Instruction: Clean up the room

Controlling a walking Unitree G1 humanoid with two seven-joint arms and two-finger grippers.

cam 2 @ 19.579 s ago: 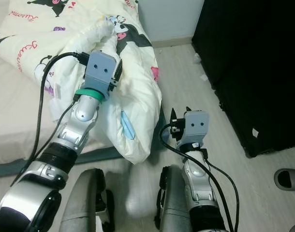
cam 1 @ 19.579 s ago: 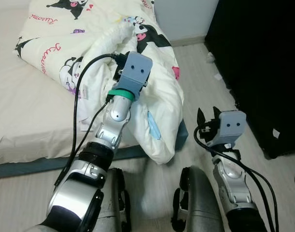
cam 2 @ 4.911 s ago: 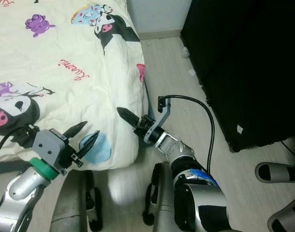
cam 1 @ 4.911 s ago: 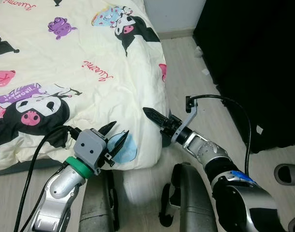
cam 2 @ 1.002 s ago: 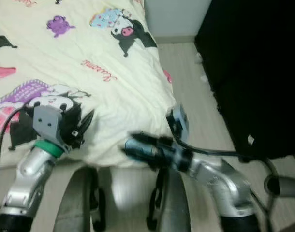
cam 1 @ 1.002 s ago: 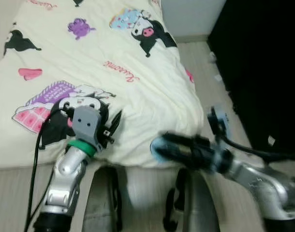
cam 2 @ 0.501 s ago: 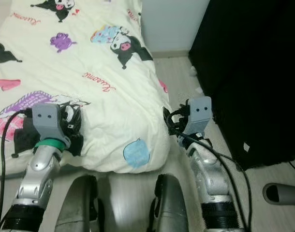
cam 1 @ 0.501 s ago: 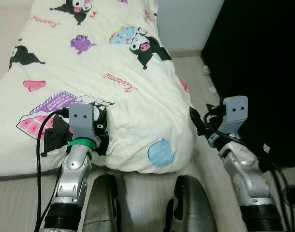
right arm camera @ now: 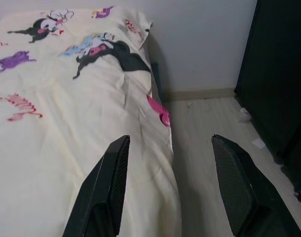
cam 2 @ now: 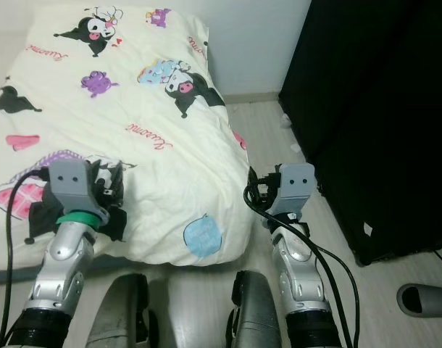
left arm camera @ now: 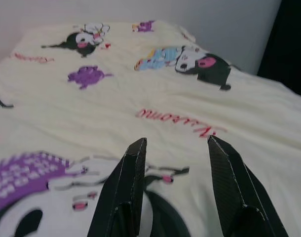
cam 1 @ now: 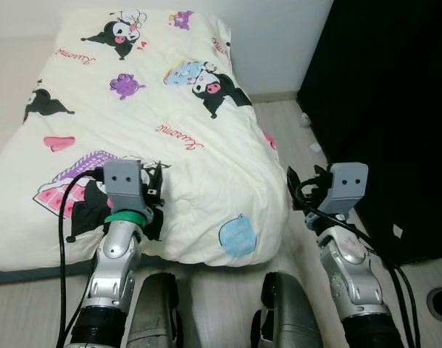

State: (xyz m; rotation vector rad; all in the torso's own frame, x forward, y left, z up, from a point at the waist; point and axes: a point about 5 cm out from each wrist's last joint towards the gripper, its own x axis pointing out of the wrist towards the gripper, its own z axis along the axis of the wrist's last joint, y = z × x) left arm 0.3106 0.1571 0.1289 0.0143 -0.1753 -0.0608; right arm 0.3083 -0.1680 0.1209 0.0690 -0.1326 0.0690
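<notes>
Both hands empty, fingers apart | left hand (left arm camera: 175, 192) over quilt (cam 1: 170, 109) | right hand (right arm camera: 172, 187) beside its edge

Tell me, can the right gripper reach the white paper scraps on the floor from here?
Probably not yet. The right gripper is open beside the quilt; the scraps lie well ahead, by the black cabinet, though nothing blocks the way.

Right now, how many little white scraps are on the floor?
2. The far scrap lies beside the black furniture, nearer the wall. The near scrap lies a bit closer to the robot. Others may be hidden.
</notes>
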